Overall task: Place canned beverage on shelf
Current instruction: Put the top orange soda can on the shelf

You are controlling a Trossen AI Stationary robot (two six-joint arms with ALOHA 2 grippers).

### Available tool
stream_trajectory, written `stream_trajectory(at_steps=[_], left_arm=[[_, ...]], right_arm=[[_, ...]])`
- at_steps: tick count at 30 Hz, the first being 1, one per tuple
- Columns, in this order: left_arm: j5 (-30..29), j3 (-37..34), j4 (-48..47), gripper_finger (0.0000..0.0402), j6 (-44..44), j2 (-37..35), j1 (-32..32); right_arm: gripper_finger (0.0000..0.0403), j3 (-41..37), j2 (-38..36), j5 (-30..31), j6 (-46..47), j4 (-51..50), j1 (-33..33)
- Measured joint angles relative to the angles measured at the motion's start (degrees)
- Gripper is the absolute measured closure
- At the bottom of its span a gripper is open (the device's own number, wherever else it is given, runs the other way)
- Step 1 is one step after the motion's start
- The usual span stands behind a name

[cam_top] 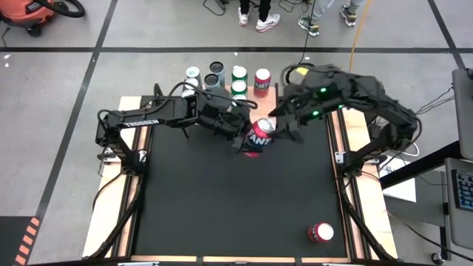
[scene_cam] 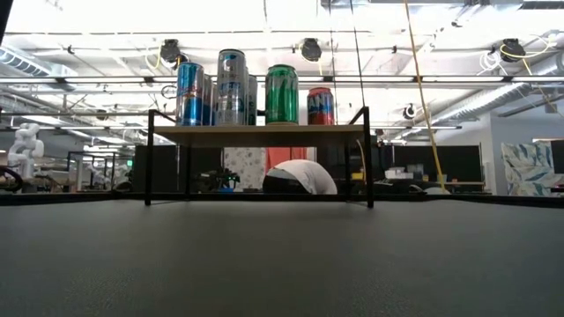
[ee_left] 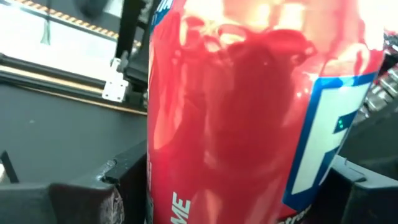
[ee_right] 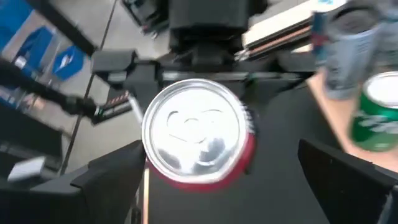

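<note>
A red can with a silver top (cam_top: 259,135) hangs above the middle of the black table (cam_top: 222,199), tilted, with my left gripper (cam_top: 251,142) shut on it. In the left wrist view the can (ee_left: 249,106) fills the picture. My right gripper (cam_top: 281,127) stands open just right of the can's top end; its fingers (ee_right: 106,177) stand wide on either side of the silver top (ee_right: 193,130) without touching. The shelf (scene_cam: 256,132) stands at the far edge on thin black legs. My left gripper pinches the can's side wall (ee_left: 158,155) between its two fingers (ee_left: 81,196), about midway along the can. The fingers come roughly level from the table's left and lie across the can. The can is lifted clear of the table, tilted, its top toward the right gripper.
On the shelf stand several cans: blue (scene_cam: 189,92), silver (scene_cam: 231,86), green (scene_cam: 282,92) and red (scene_cam: 321,106). Another red can (cam_top: 320,233) stands at the table's near right. People's feet (cam_top: 259,18) show beyond the far edge.
</note>
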Motion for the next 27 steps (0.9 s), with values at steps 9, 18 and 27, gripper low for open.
stream_trajectory(at_steps=[9, 18, 27], left_arm=[[-5.62, -0.02, 11.55, 0.0104, -6.08, -0.02, -0.02], [-17.03, 0.00, 21.49, 0.0104, -6.26, -0.07, 0.04], [-21.11, 0.00, 21.41, 0.0104, 2.34, -0.09, -0.30]], right_arm=[[0.0006, -0.44, -11.09, 10.93, 2.95, -4.39, 0.84], [0.0007, -24.02, -23.81, 24.05, 13.44, 21.83, 8.05], [0.0004, -39.45, -23.77, 27.34, 8.32, 52.77, 8.62]])
